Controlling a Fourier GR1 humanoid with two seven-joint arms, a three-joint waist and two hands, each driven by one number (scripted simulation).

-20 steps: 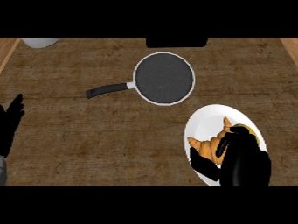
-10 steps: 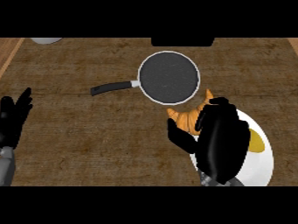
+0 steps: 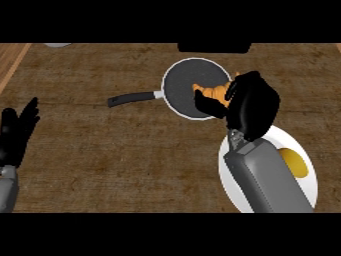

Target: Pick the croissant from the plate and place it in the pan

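**Item: croissant** [image 3: 208, 93].

Handling (judged): this is probably behaving as a light, soft, flaky piece that gives under the fingers and sheds crumbs rather than slipping. The thick middle is offering the safest hold; the thin curled tips are looking likely to break.

Appearance: it is showing golden-orange with darker brown ridges. Only part of the crescent is showing, the rest being hidden behind the hand.

Location: it is hanging over the right half of the pan [image 3: 182, 80]. Whether it is touching the pan's dark floor cannot be told.

**Holder: right hand** [image 3: 250, 102]. It is curling its fingers and thumb round the croissant from the pan's right side, its forearm running back and away from the pan.

**Origin: plate** [image 3: 307, 192]. It is lying just below and right of the pan, carrying a yellow rounded item [image 3: 292, 162].

**Other: left hand** [image 3: 12, 137]. It is resting open, fingers straight, well to the left of the pan and holding nothing.
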